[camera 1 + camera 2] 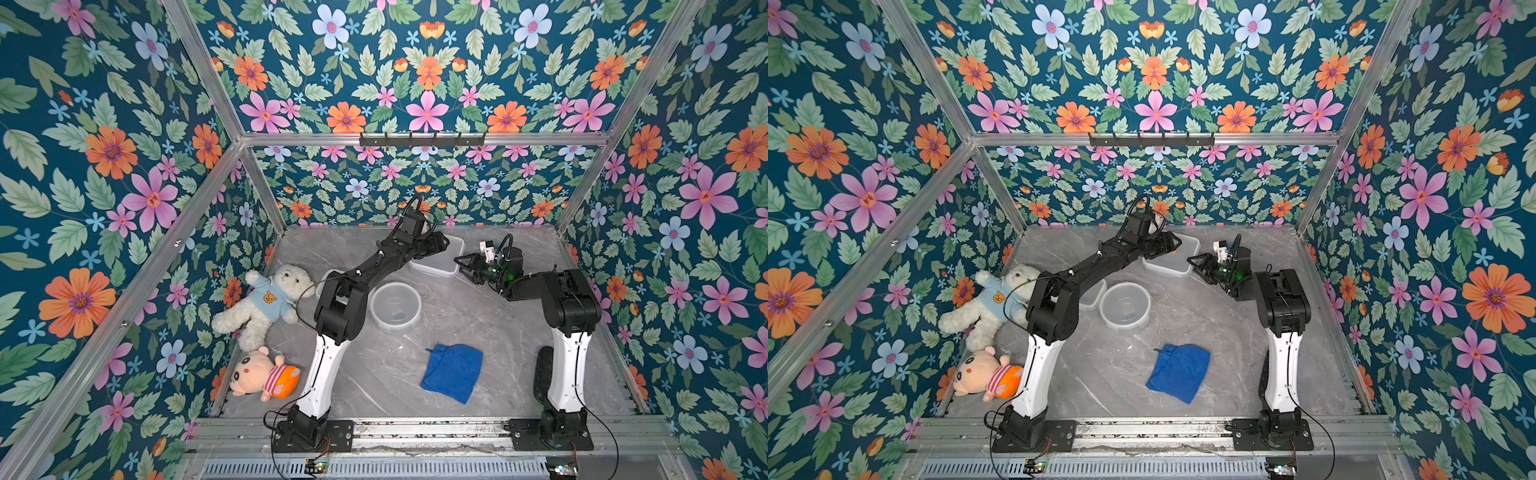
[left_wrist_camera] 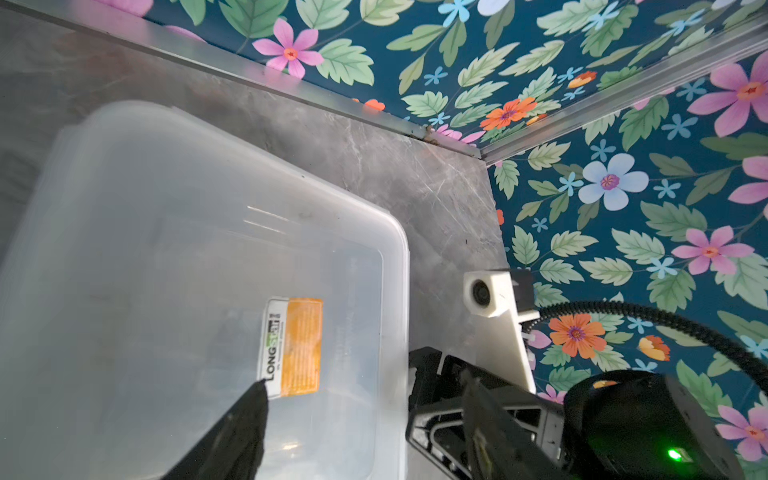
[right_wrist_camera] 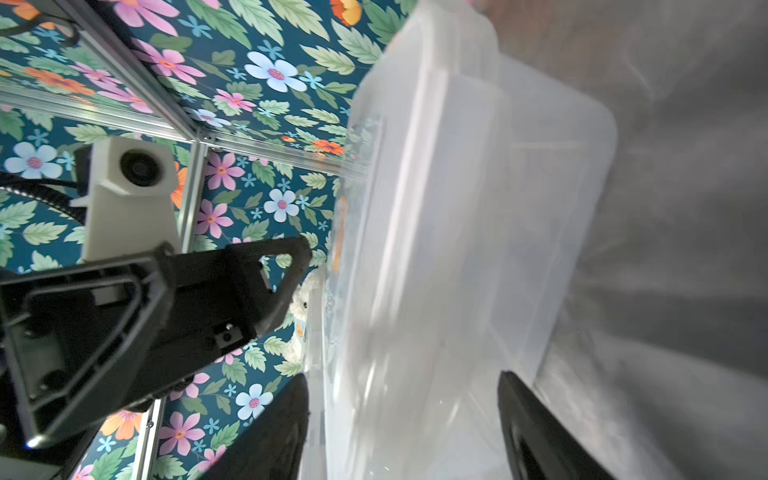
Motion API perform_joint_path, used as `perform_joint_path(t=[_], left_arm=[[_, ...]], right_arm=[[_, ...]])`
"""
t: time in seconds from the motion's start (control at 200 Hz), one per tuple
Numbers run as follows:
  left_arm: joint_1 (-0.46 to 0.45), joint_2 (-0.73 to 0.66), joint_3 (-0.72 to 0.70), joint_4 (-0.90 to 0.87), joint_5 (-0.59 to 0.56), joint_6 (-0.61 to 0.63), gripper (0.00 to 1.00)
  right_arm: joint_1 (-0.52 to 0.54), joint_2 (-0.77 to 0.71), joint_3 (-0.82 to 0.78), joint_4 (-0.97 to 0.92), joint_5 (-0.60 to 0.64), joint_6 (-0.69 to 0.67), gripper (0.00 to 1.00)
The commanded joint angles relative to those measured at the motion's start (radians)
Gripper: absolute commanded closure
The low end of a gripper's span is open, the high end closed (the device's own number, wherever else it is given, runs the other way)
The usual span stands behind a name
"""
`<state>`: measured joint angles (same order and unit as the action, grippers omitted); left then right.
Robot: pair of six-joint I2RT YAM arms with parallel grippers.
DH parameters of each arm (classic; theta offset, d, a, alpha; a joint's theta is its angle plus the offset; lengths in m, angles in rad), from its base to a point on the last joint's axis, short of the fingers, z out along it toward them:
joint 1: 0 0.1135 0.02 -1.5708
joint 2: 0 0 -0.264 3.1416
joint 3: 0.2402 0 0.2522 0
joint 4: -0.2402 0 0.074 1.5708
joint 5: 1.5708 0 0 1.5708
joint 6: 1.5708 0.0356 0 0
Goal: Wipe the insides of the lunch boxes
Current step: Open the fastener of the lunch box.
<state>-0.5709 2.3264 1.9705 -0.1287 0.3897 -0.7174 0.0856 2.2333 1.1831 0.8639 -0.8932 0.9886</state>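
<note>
Left gripper (image 2: 365, 380) wide open, astride the square lunch box (image 2: 166, 249) rim; right gripper (image 3: 403, 376) open too (blurry picture), same box right before it; round lunch box (image 1: 395, 305) nearer the arm bases.

Our left arm (image 1: 374, 266) stretches far forward, left pincer (image 1: 444, 243) spread wide. Our right pincer (image 1: 461, 265), just beside it, points toward it, likewise spread.

"LONG", the rest illegible, on the orange-and-white label (image 2: 294, 345) in the square lunch box (image 2: 124, 199)
</note>
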Motion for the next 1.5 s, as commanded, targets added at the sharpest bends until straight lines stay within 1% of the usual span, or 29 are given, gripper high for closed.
perform_joint_path(t=[0.0, 0.105, 0.195, 0.285, 0.345, 0.44, 0.565, 0.63, 0.715, 0.765, 0.91, 0.98, 1.07, 1.145, 1.2, 1.285, 1.375, 1.43, 1.495], left_arm=[[-0.006, 0.045, 0.038, -0.001, 0.030, -0.022, 0.32], [-0.006, 0.072, 0.045, -0.006, 0.032, -0.029, 0.34], [-0.006, 0.084, 0.044, -0.009, 0.029, -0.029, 0.36], [-0.006, 0.097, 0.036, -0.009, 0.029, -0.033, 0.38], [-0.006, 0.107, 0.030, -0.008, 0.035, -0.039, 0.38], [-0.007, 0.121, 0.017, -0.001, 0.043, -0.047, 0.39], [-0.009, 0.132, -0.004, 0.006, 0.037, -0.048, 0.40], [-0.007, 0.139, -0.013, 0.008, 0.034, -0.048, 0.41], [-0.008, 0.150, -0.019, 0.008, 0.037, -0.048, 0.41], [-0.007, 0.154, -0.024, 0.009, 0.037, -0.045, 0.41], [-0.006, 0.156, -0.012, 0.015, 0.044, -0.044, 0.42], [-0.002, 0.149, 0.032, 0.007, 0.053, -0.042, 0.42], [0.009, 0.130, 0.124, -0.015, 0.066, -0.038, 0.41], [0.022, 0.086, 0.185, -0.019, 0.064, -0.027, 0.37], [0.032, 0.035, 0.197, -0.011, 0.051, -0.013, 0.34], [0.051, -0.059, 0.168, -0.009, -0.002, 0.046, 0.32], [0.086, -0.157, 0.069, -0.020, -0.119, 0.126, 0.31], [0.133, -0.193, -0.001, -0.015, -0.155, 0.137, 0.30], [0.198, -0.198, -0.051, -0.023, -0.169, 0.136, 0.27]], right_arm=[[-0.001, 0.047, 0.053, 0.210, -0.018, 0.125, 0.32], [0.001, 0.088, 0.115, 0.203, -0.017, 0.135, 0.34], [0.002, 0.103, 0.137, 0.198, -0.007, 0.131, 0.40], [0.002, 0.115, 0.153, 0.203, -0.010, 0.139, 0.49], [0.001, 0.121, 0.154, 0.211, -0.009, 0.149, 0.58], [0.001, 0.121, 0.148, 0.214, -0.003, 0.149, 0.66], [0.001, 0.108, 0.130, 0.209, 0.002, 0.142, 0.74], [-0.001, 0.093, 0.122, 0.190, 0.004, 0.131, 0.82], [-0.001, 0.069, 0.118, 0.155, 0.004, 0.105, 0.88], [0.000, 0.051, 0.117, 0.090, 0.006, 0.082, 0.89], [-0.001, -0.012, 0.104, -0.057, 0.029, -0.023, 0.89], [0.000, -0.048, 0.097, -0.138, 0.052, -0.079, 0.89], [0.005, -0.103, 0.097, -0.264, 0.085, -0.164, 0.87], [0.022, -0.151, 0.114, -0.385, 0.115, -0.249, 0.87], [0.044, -0.185, 0.142, -0.508, 0.156, -0.330, 0.87], [0.105, -0.220, 0.237, -0.780, 0.287, -0.494, 0.86], [0.186, -0.210, 0.387, -1.065, 0.500, -0.639, 0.87], [0.230, -0.191, 0.473, -1.179, 0.600, -0.692, 0.87], [0.271, -0.171, 0.539, -1.241, 0.685, -0.712, 0.88]])
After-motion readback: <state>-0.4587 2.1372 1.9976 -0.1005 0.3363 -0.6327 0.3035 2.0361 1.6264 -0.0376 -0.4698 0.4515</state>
